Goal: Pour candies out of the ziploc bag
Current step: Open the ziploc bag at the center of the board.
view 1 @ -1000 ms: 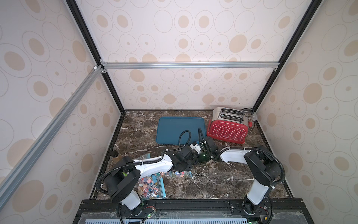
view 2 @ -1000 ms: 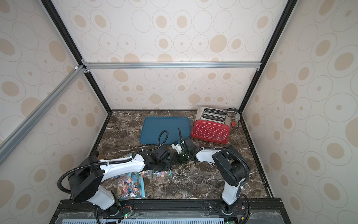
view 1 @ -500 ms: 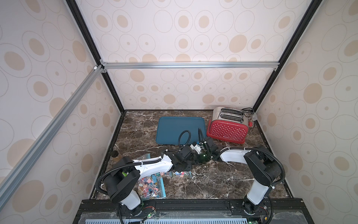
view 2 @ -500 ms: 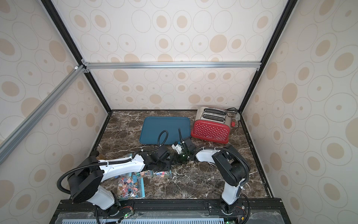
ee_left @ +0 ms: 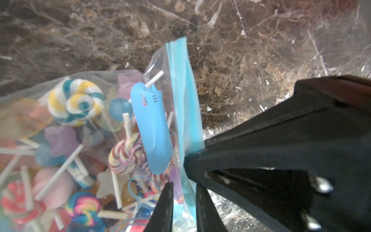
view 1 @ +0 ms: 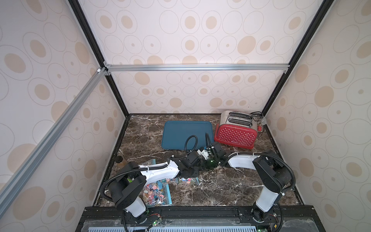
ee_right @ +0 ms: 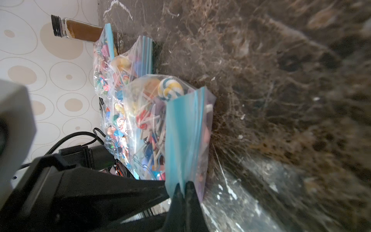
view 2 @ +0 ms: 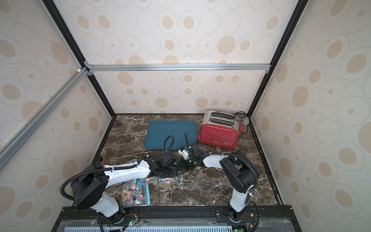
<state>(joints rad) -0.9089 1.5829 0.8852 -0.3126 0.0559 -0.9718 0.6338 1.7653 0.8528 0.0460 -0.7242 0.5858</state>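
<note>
— Table (view 1: pixel 220 190) first: dark veined marble between patterned walls. What stands on it?

— At far centre, a flat blue tray (view 1: pixel 180 132). Just right of it is a red dotted toaster (view 1: pixel 234 134) with two slots on top.

— And the arms?

— Both reach in from the near edge and meet mid-table, just near of the tray. The right gripper (ee_right: pixel 183 185) is clenched on the blue zip strip at the mouth of a clear bag (ee_right: pixel 144 120). The left gripper (ee_left: pixel 178 176) has one jaw on each side of that same strip, narrowly apart. Whether they pinch it, I cannot tell.

— Where does that bag sit?

— Near centre. Its zip edge is up at the two grippers and its body spreads near and left of them onto the marble.

— Anything smaller?

— More filled bags (view 1: pixel 158 194) lie at near left, partly under the left arm. A brown-filled jar (ee_right: pixel 80 30) with a black threaded neck stands by the left wall, beyond them.

— The candies (ee_left: pixel 76 100)?

— They are little lollipops on thin white sticks, some swirled yellow and teal or pink and white, others plain blue or lilac. Those in the left wrist view are inside the held bag, packed right up to the zip strip.
</note>
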